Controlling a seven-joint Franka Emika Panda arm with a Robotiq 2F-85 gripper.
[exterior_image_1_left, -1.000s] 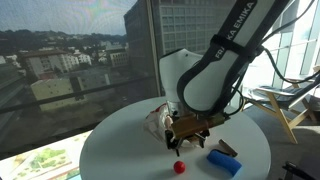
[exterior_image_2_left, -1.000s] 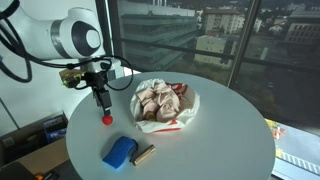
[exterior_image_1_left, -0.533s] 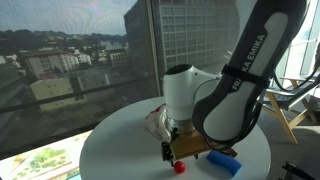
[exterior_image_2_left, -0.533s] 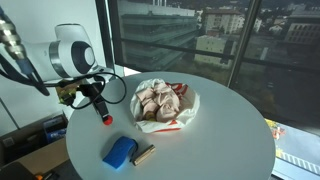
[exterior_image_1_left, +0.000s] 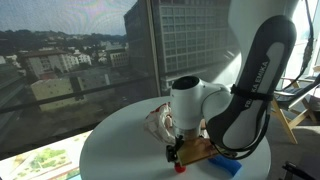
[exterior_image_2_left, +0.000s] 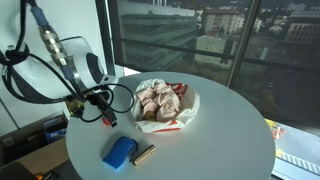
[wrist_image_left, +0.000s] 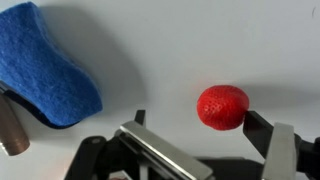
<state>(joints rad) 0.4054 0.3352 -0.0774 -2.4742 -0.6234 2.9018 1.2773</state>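
A small red strawberry (wrist_image_left: 222, 107) lies on the round white table (exterior_image_2_left: 220, 135). My gripper (wrist_image_left: 198, 122) is open and low over the table, and the berry sits between its fingers, close against the right finger (wrist_image_left: 262, 128); whether it touches is unclear. In both exterior views the gripper (exterior_image_1_left: 178, 154) (exterior_image_2_left: 105, 113) hangs just above the strawberry (exterior_image_1_left: 180, 167) near the table's edge. A blue sponge-like block (wrist_image_left: 45, 60) near a separate brown cylinder lies beside it, also visible as the blue block (exterior_image_2_left: 120, 152).
A crumpled white bag with brownish contents (exterior_image_2_left: 165, 103) lies mid-table, the same bag (exterior_image_1_left: 159, 120) being behind the gripper. The table edge (exterior_image_1_left: 100, 165) runs close to the strawberry. Large windows surround the table.
The arm has folded down and the open gripper has come lower over the strawberry. The berry, blue block and bag have not moved.
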